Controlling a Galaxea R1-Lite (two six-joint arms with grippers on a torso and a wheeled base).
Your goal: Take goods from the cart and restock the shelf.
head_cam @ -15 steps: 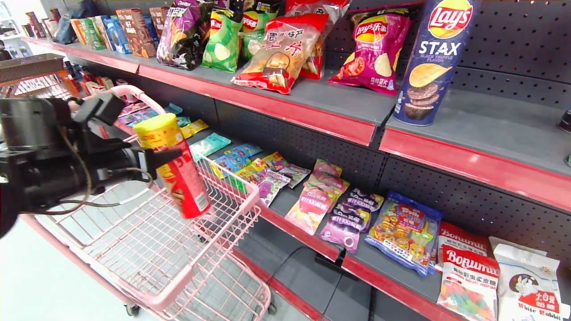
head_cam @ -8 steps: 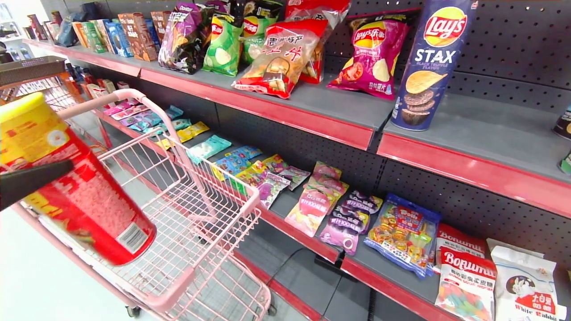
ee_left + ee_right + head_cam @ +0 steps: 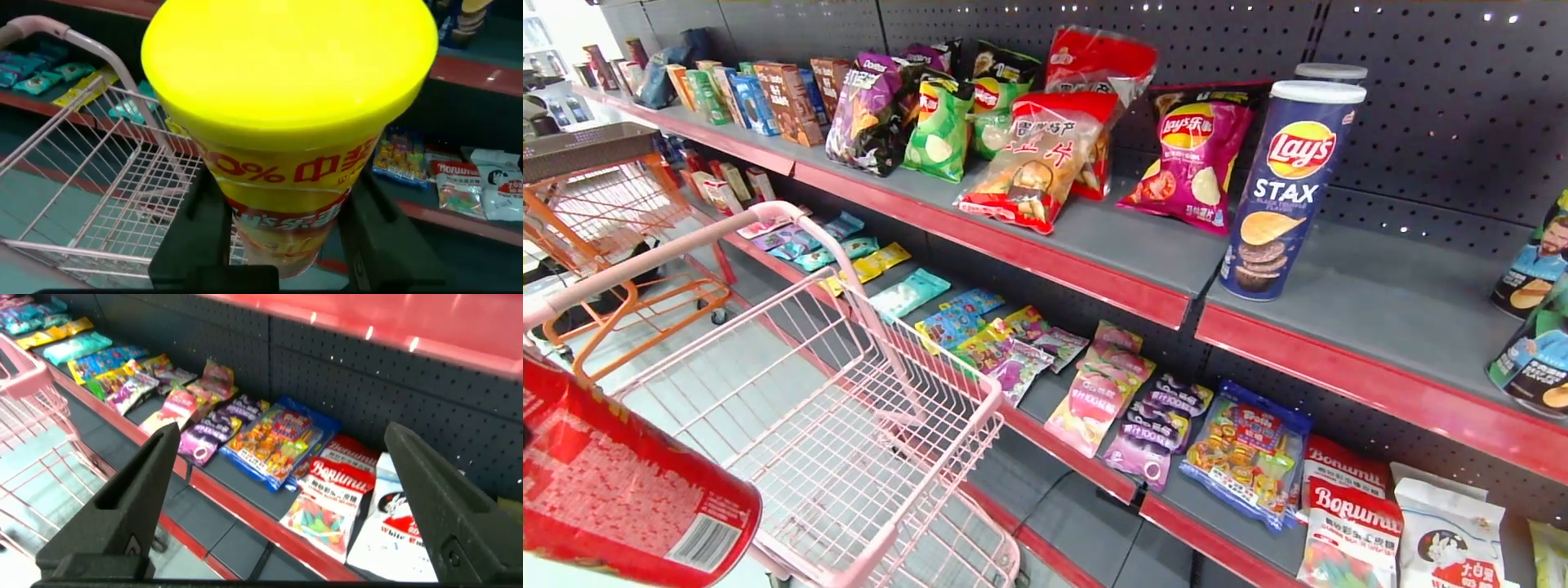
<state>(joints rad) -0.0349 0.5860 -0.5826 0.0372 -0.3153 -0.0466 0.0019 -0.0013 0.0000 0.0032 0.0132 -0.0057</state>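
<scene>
Up and out of the basket since a second ago: red chip can point(image 3: 621, 498), then hanging above the pink cart point(image 3: 931, 343), now swung to the near-left corner of the head view, close to the camera and tilted. Head camera raised too, hence more pegboard in frame, with the shelf goods themselves unmoved. Clamped around the can's body by the left gripper point(image 3: 286, 245), one finger on each side just below the yellow lid point(image 3: 290, 106), lid end toward the wrist camera. Probably gripped at the side on purpose, leaving the base free to go down flat on a board. Carrying phase by the look of it, with the pick done and the placing not yet. Likely target: the bare grey stretch of the upper shelf point(image 3: 1380, 302) just beside the dark-blue chip tube point(image 3: 1286, 188), upright there among its own kind. Needs levelling to upright first, and a clear path past that tube to avoid tipping it. Right gripper point(image 3: 282, 514) spread wide, holding nothing, opposite the candy bags point(image 3: 278, 449) on the lower shelf. Orange cart point(image 3: 621, 204) parked beyond the pink one.
</scene>
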